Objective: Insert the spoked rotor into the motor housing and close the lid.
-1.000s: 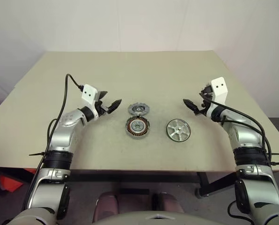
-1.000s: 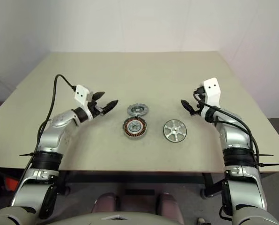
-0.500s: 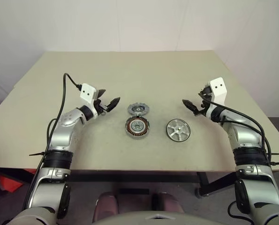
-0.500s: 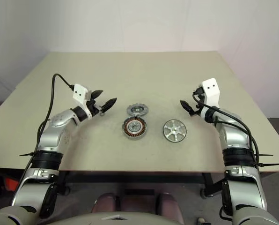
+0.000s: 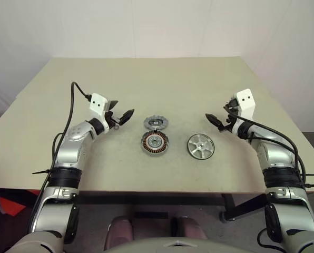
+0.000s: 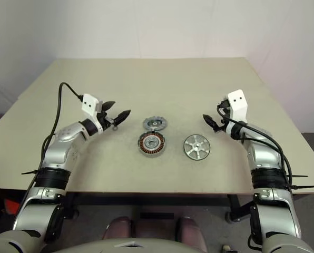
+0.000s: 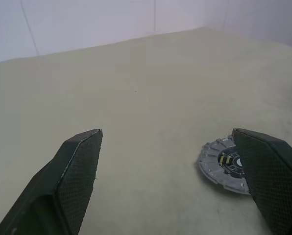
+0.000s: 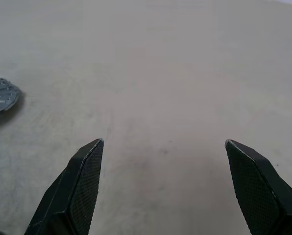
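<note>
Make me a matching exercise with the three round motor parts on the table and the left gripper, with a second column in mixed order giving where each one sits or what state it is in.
Column one:
1. spoked rotor
2. motor housing
3. lid
4. left gripper

Column two:
A. farthest back of the three parts, dark notched rim
B. open, holding nothing, above the table to the left of the parts
C. lying flat, rightmost of the three parts
D. just in front of the lid, copper windings facing up

Pairs: 1-C, 2-D, 3-A, 4-B
</note>
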